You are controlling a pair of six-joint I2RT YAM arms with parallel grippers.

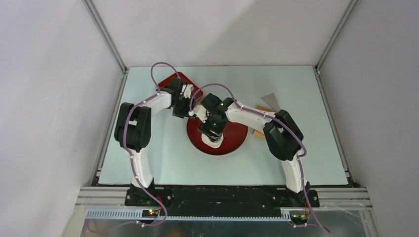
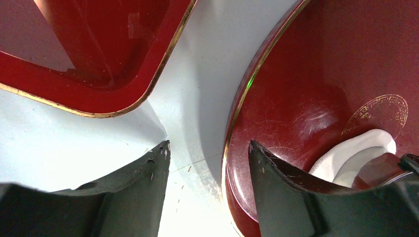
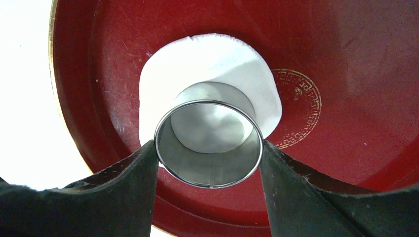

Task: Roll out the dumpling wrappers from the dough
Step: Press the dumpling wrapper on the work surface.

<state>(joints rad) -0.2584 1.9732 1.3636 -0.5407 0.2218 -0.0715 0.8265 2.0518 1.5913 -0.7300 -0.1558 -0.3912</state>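
The right gripper's (image 3: 207, 148) matte black fingers are clamping a shiny metal ring cutter (image 3: 207, 170) by its sides, over the soft white dough (image 3: 207, 59). This wrist view is showing the dough's flat, slightly ragged oval. It is lying toward 6 o'clock on the glossy, scratched round plate (image 3: 346, 49). The left gripper (image 2: 207, 148) is standing parted and empty, straddling the plate's gold rim. Its view is showing the gold-edged red tray (image 2: 99, 94) at 11 o'clock.
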